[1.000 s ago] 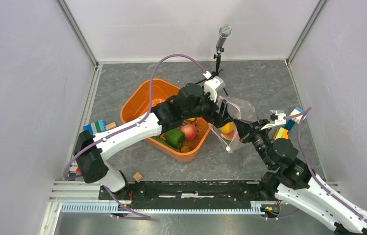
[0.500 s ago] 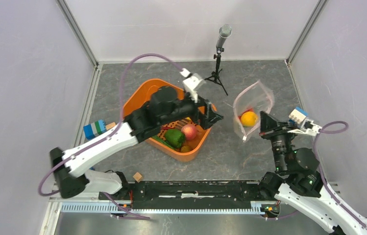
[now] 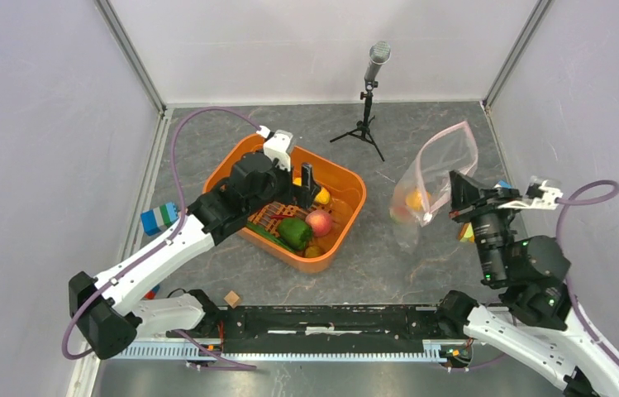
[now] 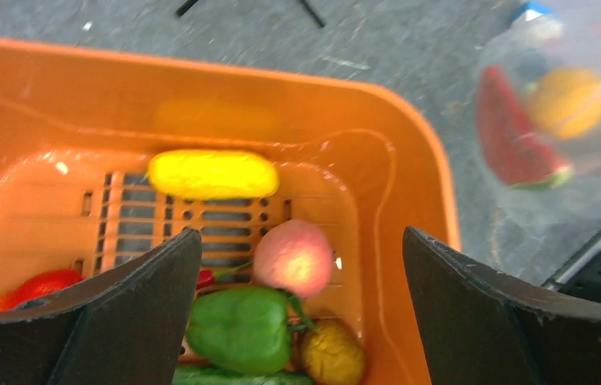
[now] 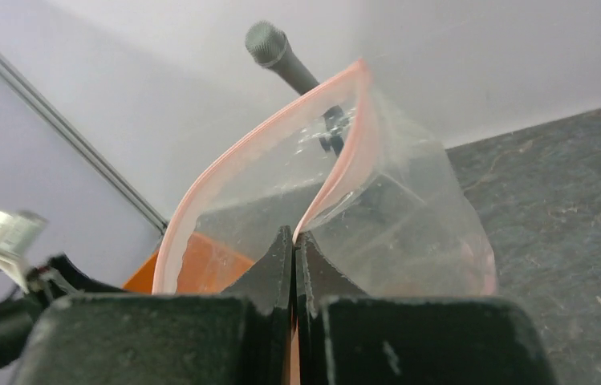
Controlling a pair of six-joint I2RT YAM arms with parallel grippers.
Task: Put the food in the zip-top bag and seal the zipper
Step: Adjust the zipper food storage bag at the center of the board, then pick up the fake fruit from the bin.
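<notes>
Closest to the arms, the orange basket (image 4: 201, 88) sits on the desk (image 3: 372, 265) with most of the food in it. The long green cucumber (image 4: 233, 377) lies flat by the basket's near wall, and its long way runs along that wall. Next to it are the green bell pepper (image 4: 241, 329), a pink round fruit (image 4: 293, 257) and a red pepper (image 4: 36, 286). Farther in, a yellow piece (image 4: 213, 174) lies sideways. The left tool (image 4: 301, 233) hangs right over them with its two fingers spread wide and nothing in them. I think it is there to pick the next piece.

To the right, the right tool (image 5: 294, 241) is squeezed tight on one lip of the zip-top bag (image 3: 442, 161). That holds the bag up so its mouth gapes like a loop. The bag's long way goes from its bottom, near the arms, up and back to its mouth. An orange fruit (image 3: 414, 198) and a red slice (image 4: 513, 128) sit down in the bottom. The pink zipper (image 5: 359, 100) is not pressed shut. I think the bag is held like this so more food can drop in.

Farthest back stands a microphone (image 3: 379, 54).
</notes>
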